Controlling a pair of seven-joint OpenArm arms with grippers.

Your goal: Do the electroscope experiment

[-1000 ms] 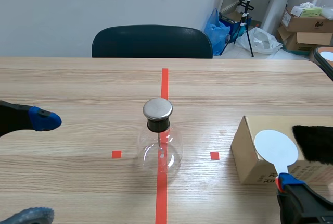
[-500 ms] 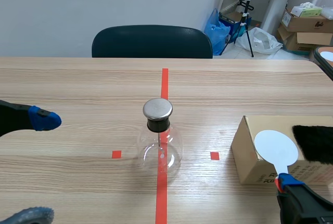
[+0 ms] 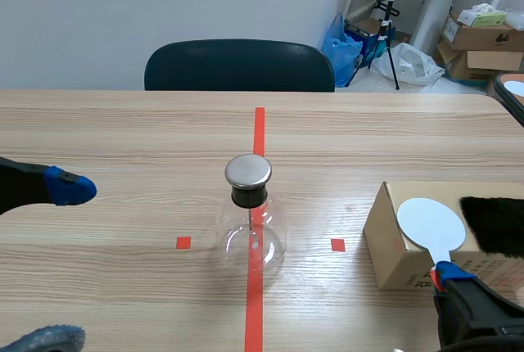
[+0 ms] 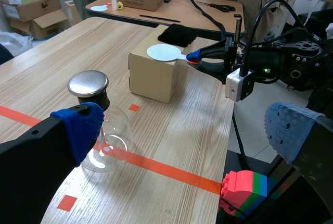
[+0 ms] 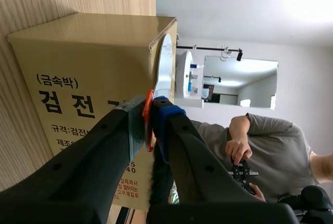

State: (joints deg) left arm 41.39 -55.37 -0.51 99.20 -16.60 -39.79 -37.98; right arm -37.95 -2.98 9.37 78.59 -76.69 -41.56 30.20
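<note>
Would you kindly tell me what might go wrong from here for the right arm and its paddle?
The right gripper pinches the white paddle only by its thin orange handle, so the disc may twist or slip. The glass electroscope stands free on the table; a careless swing toward its metal cap could tip it.

Electroscope flask (image 3: 252, 236) mid-table; box (image 3: 390, 244) right of it; disc (image 3: 431, 225) over box top.

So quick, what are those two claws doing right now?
Left claw: open, empty.
Right claw: closed on the white round paddle with the orange handle.
</note>
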